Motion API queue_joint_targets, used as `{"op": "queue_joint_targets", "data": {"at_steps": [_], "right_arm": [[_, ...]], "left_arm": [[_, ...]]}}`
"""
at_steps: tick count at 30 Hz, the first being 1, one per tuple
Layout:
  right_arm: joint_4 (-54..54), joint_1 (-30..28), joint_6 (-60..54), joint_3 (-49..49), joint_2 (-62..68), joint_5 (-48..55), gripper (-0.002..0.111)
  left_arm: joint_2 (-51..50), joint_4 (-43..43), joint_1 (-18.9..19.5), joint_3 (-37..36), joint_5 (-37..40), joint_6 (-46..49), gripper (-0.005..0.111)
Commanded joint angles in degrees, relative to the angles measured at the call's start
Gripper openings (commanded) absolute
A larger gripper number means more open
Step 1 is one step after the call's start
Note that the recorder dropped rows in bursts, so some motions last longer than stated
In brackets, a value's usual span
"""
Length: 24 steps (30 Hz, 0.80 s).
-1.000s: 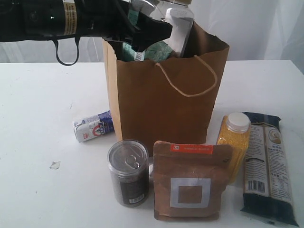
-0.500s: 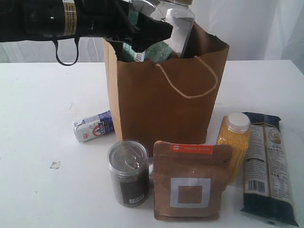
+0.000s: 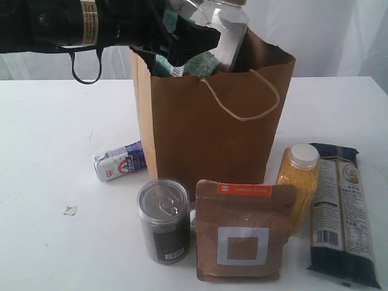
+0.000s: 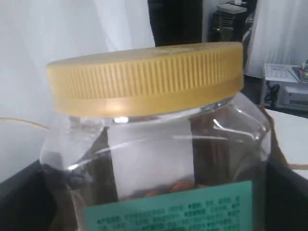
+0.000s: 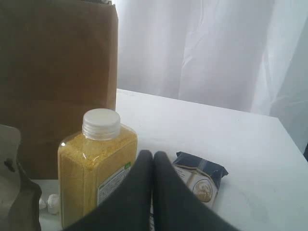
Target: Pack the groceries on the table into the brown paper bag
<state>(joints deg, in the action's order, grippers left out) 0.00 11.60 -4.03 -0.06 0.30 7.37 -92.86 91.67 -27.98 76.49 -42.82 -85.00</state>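
Exterior view shows gold-lidded clear jar point(image 3: 225, 29) upright, lid up.

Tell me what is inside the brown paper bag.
The gold-lidded clear jar pokes out of the brown paper bag, green label showing. The bag's walls hide anything lower down.

Gold-lidded jar point(image 4: 149, 139) — brown bag point(image 3: 206, 139).

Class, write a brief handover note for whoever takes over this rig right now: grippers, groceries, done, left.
Left gripper open, empty, by the gold-lidded clear jar in the brown paper bag's mouth.
Right gripper shut, empty, by the yellow-grain bottle.
On the table: clear pull-tab can, brown pouch, bottle, long dark-blue packet, small white-blue carton.
Left: pack those five.
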Motion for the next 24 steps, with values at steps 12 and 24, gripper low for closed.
{"op": "queue_joint_targets", "data": {"at_steps": [12,24], "right_arm": [[0.00,-0.28,-0.28,0.06,-0.30,-0.56,0.000],[0.00,-0.28,-0.28,0.06,-0.30,-0.56,0.000]], "left_arm": [[1.59,-3.62,0.22,0.22,1.88,-0.42,0.105],[1.59,-3.84,0.22,0.22,0.08,-0.42,0.105]]}}
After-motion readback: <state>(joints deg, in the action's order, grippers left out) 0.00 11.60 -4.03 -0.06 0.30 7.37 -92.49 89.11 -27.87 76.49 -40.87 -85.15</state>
